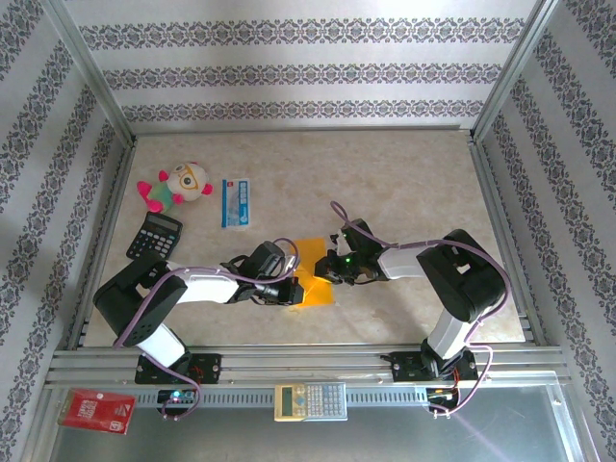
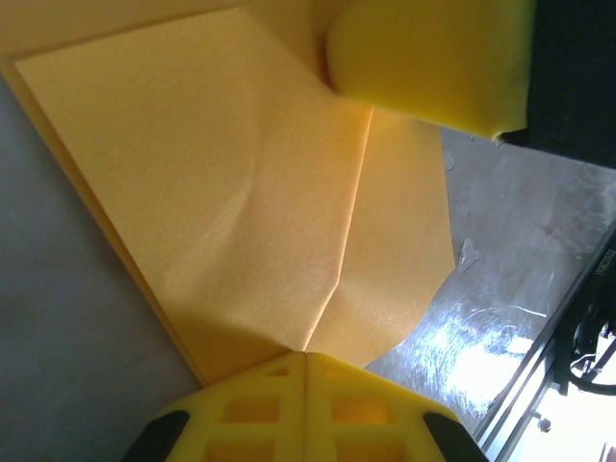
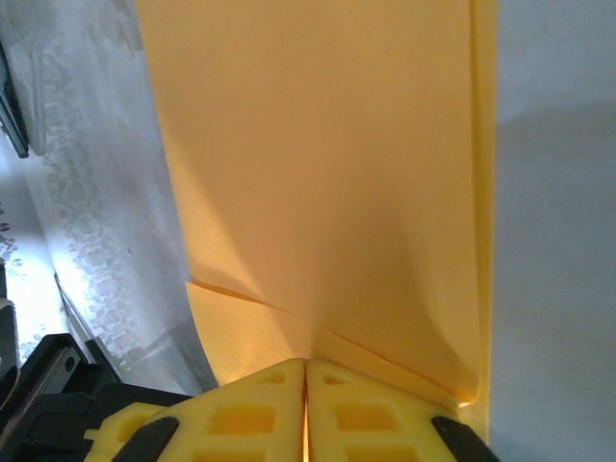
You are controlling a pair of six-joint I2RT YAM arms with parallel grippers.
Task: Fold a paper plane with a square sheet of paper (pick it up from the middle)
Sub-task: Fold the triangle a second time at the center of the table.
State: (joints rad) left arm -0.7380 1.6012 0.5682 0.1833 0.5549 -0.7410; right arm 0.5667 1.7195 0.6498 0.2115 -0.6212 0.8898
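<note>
Your bench point(image 1: 404, 183) is the broad pale surface. Both arms reach in over its near middle, the left arm point(image 1: 197, 287) from one side and the right arm point(image 1: 452, 274) from the other. Between them is the square sheet of paper point(image 1: 316, 286), partly folded, with doubled layers and a crease that runs toward the left jaws. You cannot tell whether it lies flat on the bench.

The left jaws are fully closed and pinch the sheet where that crease ends. The right jaws are pressed together to a hairline slit, with the layered edge just beyond their tips point(image 3: 255, 414).

Expect the paper to be very light and limp, easy to crumple or tear, and likely to slide on the smooth bench. The doubled folds are probably its stiffest parts, so pinch gently near a crease, not at a loose corner.
</note>
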